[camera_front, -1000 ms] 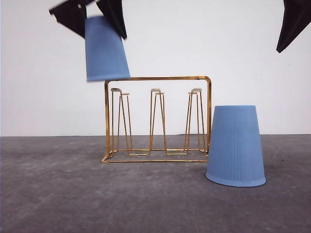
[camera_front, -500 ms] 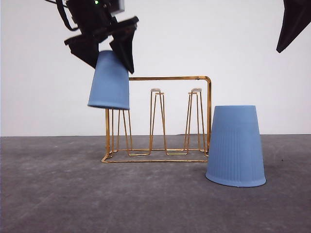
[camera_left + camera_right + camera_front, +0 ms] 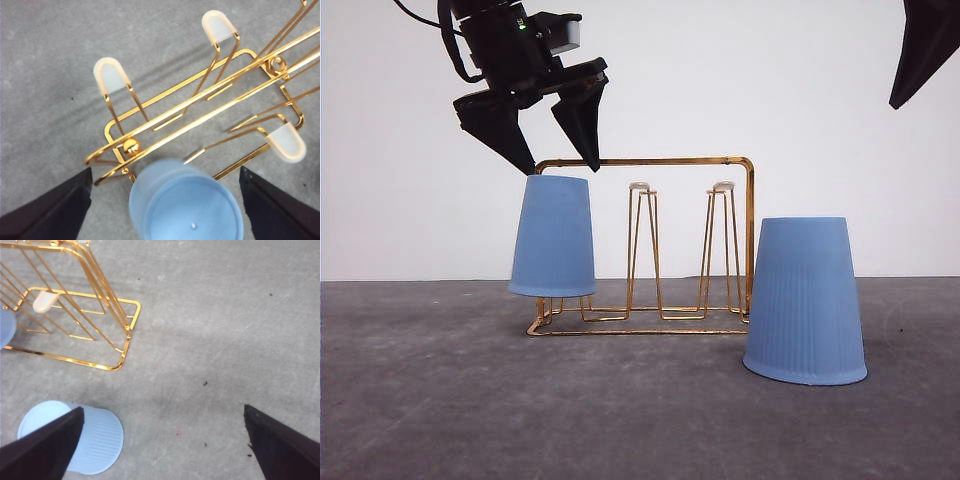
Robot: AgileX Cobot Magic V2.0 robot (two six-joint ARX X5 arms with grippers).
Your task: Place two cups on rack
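Cup (image 3: 552, 237) on rack (image 3: 720, 240) peg, inverted

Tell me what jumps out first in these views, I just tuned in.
One light-blue cup sits upside down over the leftmost peg of the gold wire rack, with the open left gripper just above it. The second cup stands upside down on the grey table to the right of the rack, apart from the right gripper high at the upper right.
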